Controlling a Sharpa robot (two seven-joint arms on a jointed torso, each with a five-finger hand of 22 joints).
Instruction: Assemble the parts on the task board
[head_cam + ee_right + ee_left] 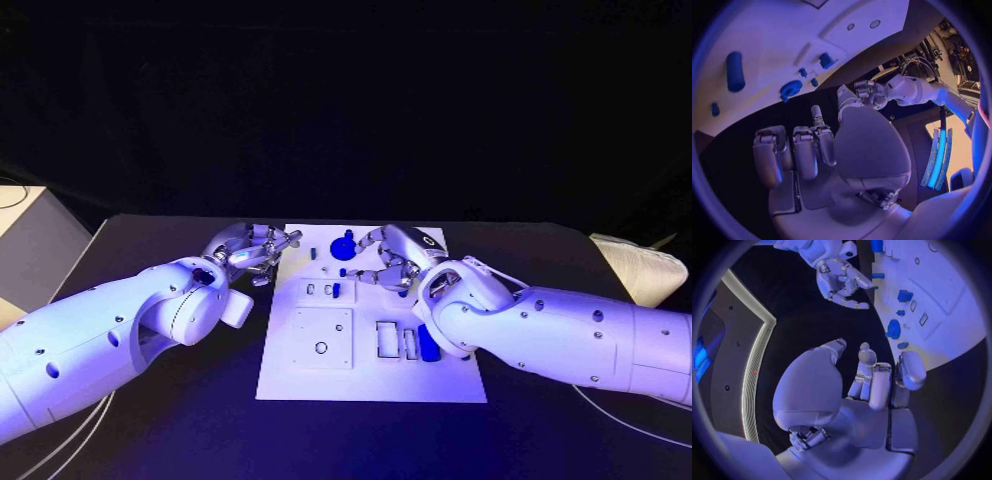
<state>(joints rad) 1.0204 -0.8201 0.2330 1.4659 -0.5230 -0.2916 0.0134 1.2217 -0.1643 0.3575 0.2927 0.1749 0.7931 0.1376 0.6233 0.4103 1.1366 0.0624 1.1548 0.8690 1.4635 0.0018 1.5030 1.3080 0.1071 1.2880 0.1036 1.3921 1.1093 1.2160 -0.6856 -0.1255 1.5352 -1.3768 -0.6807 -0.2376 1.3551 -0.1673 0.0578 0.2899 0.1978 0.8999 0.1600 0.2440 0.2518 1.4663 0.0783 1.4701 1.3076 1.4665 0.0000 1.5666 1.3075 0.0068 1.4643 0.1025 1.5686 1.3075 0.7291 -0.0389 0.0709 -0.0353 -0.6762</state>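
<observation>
Both hands (257, 252) (392, 262) empty beside task board (369, 385).

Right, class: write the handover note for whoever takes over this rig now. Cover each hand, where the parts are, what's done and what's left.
Left hand: open, holding nothing, at the board's far left edge.
Right hand: open, holding nothing, over the board's far end.
Parts: round blue part lies between the hands; long blue part by the right arm; small blue parts mid-board.
Done: cannot tell whether any part is seated.
Left: pick up the parts and assemble them.
</observation>
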